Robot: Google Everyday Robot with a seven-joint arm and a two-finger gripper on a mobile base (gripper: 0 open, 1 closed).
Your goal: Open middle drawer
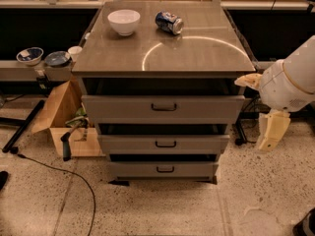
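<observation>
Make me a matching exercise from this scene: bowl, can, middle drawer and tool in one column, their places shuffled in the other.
1 white bowl
2 blue can
3 middle drawer
4 tool

A just left of the cabinet
B upright, rear left of cabinet top
C second from the top
D lying on its side

Pairs: 1-B, 2-D, 3-C, 4-A

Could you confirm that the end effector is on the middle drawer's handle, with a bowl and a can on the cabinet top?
Not quite: the camera view shows the end effector beside the right side of the cabinet, off the handle of the middle drawer. The bowl and can are on top.
</observation>
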